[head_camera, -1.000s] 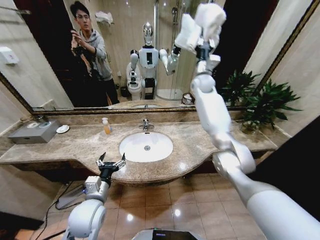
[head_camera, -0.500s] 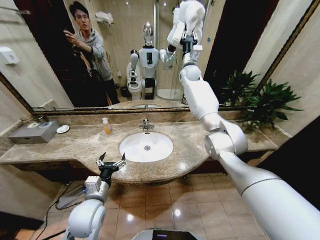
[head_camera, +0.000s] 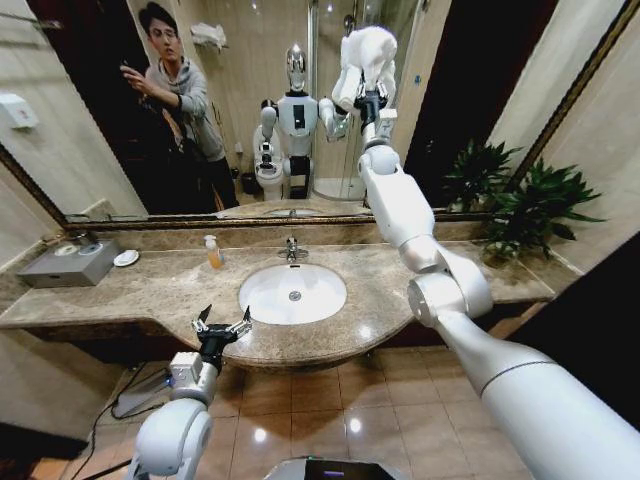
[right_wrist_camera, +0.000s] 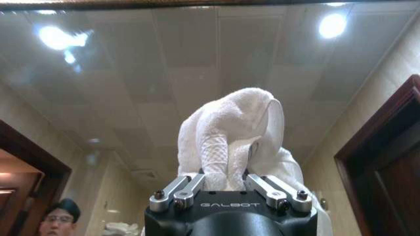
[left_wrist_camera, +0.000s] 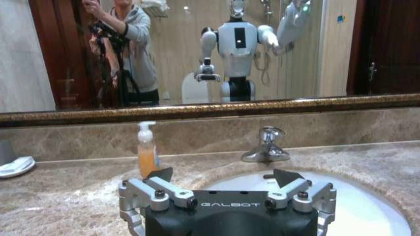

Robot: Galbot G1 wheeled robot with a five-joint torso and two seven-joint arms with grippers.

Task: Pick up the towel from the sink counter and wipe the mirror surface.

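The right gripper (head_camera: 368, 97) is up high against the mirror surface (head_camera: 480, 90), squeezed tight on the white towel (head_camera: 366, 58); the towel bunches over the gripper and presses on the glass. The left gripper (head_camera: 222, 326) hangs low by the front edge of the table (head_camera: 150, 290), near the white basin (head_camera: 292, 293); its fingers are spread wide and hold nothing.

Head cam looks down over counter (head_camera: 150, 290) toward mirror (head_camera: 250, 120). Left wrist cam sits low, facing faucet (left_wrist_camera: 266, 145) (shared with head). Right wrist cam close against mirror.
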